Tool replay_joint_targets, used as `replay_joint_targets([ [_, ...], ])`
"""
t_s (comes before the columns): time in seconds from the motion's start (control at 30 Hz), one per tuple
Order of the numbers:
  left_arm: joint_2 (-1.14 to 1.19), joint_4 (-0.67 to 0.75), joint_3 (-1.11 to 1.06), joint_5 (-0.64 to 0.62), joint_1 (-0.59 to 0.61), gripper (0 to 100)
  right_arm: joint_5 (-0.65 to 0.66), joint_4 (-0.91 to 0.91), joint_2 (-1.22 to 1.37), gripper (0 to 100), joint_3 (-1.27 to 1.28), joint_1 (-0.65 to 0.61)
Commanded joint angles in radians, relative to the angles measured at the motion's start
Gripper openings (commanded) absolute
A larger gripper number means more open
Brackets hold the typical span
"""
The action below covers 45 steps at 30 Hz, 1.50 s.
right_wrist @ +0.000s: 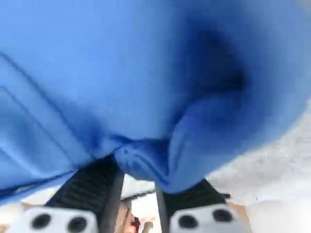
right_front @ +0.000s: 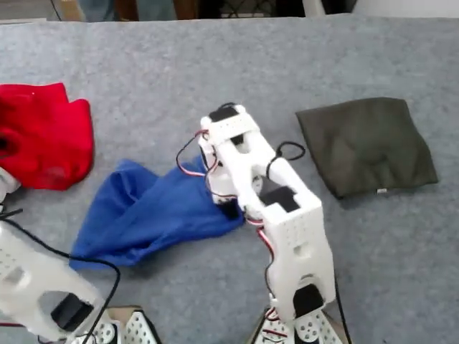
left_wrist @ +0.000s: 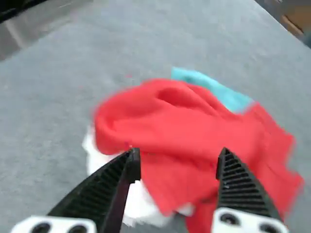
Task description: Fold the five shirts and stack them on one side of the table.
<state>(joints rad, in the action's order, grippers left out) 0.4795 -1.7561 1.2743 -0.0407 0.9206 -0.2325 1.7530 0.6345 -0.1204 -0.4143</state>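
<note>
- Landmark for everything here is the crumpled bright-blue fabric shirt (right_front: 154,211). It's lying in a loose heap on the grey felt-covered table (right_front: 215,57), toward the arms' end.
- My right gripper (right_wrist: 141,170) is at the blue shirt's edge, on the side facing the white right arm (right_front: 280,215). The jaws are squeezed narrow on a fold of the blue cloth. In the wrist view the fabric bunches right over the ribbed black fingers (right_wrist: 95,187).
- The rumpled red fabric shirt (right_front: 46,136) sits apart from the blue shirt, out at the table edge, beyond the white left arm (right_front: 36,287).
- My left gripper (left_wrist: 179,160) hangs over the red shirt with the jaws part open and nothing between them. The tips are well clear of the cloth.
- A teal bit of cloth (left_wrist: 214,87) pokes out from under the red shirt on one side, and some white cloth (left_wrist: 141,206) on the other. No idea what shape either one is in.
- The folded dark olive-grey shirt (right_front: 366,143) lies flat and roughly square. It's on the other side of the right arm from the blue shirt, well apart from it.
</note>
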Motion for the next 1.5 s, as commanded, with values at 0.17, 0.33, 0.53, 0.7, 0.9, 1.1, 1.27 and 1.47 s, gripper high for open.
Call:
replay_joint_targets([
  [0.17, -0.450, 0.012, -0.746, -0.014, -0.556, 27, 0.034, 0.006, -0.156, 11.9, 0.068, 0.031],
  [0.33, -0.500, 0.170, -0.981, -0.147, -0.697, 27, 0.071, 0.009, -0.245, 31.0, 0.074, 0.066],
  [0.53, -0.500, 0.255, -1.090, -0.215, -0.779, 27, 0.120, 0.011, -0.432, 23.4, 0.074, 0.221],
  [0.7, -0.500, 0.359, -1.182, -0.252, -0.935, 27, 0.184, 0.011, -0.567, 18.3, 0.074, 0.351],
  [0.9, -0.439, 0.453, -1.283, -0.354, -1.066, 27, 0.189, 0.009, -0.636, 18.1, 0.087, 0.485],
  [1.1, -0.285, 0.428, -1.259, -0.519, -1.072, 27, 0.262, 0.011, -0.702, 18.0, 0.214, 0.623],
  [1.27, -0.164, 0.361, -1.124, -0.520, -1.099, 22, 0.301, 0.006, -0.816, 18.0, 0.325, 0.686],
  [1.47, 0.018, 0.201, -0.863, -0.577, -1.159, 21, 0.322, -0.043, -0.897, 18.0, 0.407, 0.689],
])
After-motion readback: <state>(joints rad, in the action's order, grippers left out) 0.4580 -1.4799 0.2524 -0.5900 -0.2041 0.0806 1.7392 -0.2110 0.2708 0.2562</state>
